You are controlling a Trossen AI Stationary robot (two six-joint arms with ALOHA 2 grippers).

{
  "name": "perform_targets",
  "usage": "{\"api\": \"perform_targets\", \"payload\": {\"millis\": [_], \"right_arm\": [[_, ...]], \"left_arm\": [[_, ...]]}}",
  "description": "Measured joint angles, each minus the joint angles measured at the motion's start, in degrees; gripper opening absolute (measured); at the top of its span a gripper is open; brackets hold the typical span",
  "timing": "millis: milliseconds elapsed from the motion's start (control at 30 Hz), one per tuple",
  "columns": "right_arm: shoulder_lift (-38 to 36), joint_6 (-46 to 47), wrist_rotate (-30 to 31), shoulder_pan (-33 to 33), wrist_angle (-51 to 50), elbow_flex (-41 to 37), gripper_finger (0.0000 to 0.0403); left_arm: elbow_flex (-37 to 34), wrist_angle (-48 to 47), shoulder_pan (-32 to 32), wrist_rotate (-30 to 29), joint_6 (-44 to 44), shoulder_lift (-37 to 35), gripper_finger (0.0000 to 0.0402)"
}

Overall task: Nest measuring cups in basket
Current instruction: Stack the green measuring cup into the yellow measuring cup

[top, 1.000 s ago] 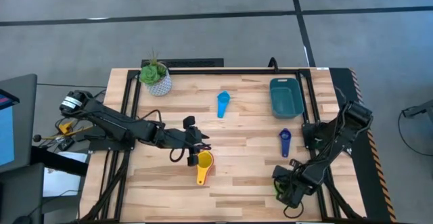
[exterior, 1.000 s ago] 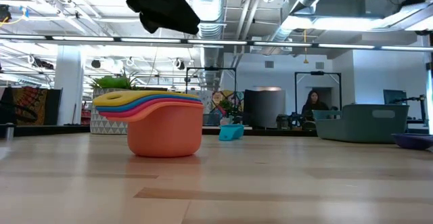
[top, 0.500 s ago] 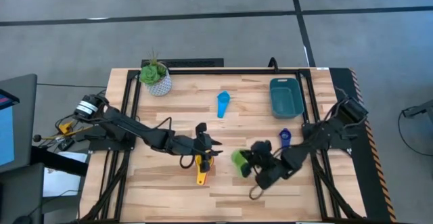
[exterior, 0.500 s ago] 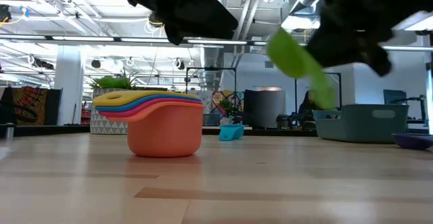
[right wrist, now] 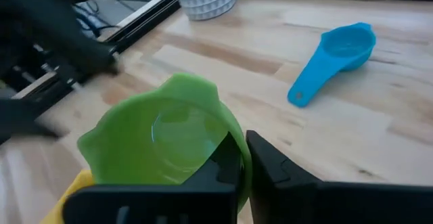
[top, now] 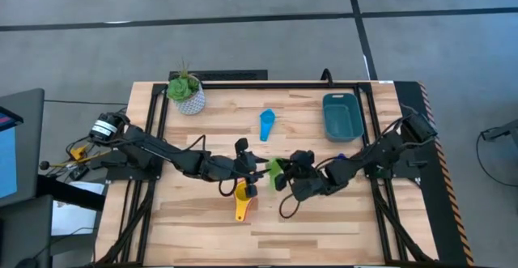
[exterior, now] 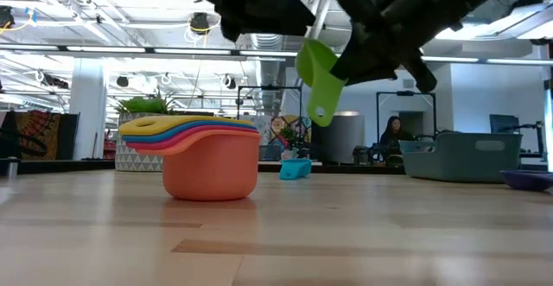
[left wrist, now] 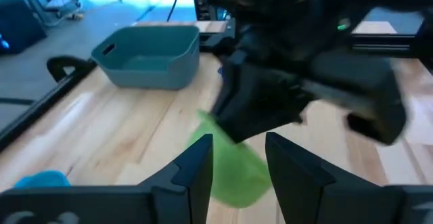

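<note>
Right gripper (top: 285, 179) is clamped on the small green plastic measuring cup (top: 276, 172), airborne beside the orange-based nested plastic cup stack (exterior: 203, 152). Left gripper (top: 252, 173) hangs there too, jaws apart, empty. Risk: the 2 grippers collide over the stack (they look nearly touching), or the cup slips. The dark teal rectangular plastic basket (top: 342, 116) stands well apart.

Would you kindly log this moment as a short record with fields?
right gripper: shut on green cup, held in the air near the stack
left gripper: open, empty, above the stack
stack: nested cups, orange at the bottom
light blue cup: loose, mid-table
navy cup: near the basket
basket: empty
</note>
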Motion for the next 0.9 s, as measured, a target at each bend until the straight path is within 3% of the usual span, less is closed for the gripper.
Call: {"api": "perform_targets", "payload": {"millis": [233,433,700,900], "right_arm": [[0.0,-3.7,1.2,-0.9,3.5,0.0,0.0023],[0.1,-8.9,1.5,-1.0,6.8,-0.2,0.0027],[0.1,-9.6,1.6,-0.7,7.6,-0.2,0.0025],[0.1,-18.7,1.8,-0.3,9.7,-0.1,0.0033]], "left_arm": [[0.8,-0.6,2.2,-1.4,2.9,0.4,0.0127],[1.0,-2.0,4.7,2.7,1.9,0.9,0.0126],[1.0,-6.0,5.1,0.6,4.0,0.9,0.0126],[1.0,-6.6,5.1,-0.5,6.0,0.9,0.0126]]}}
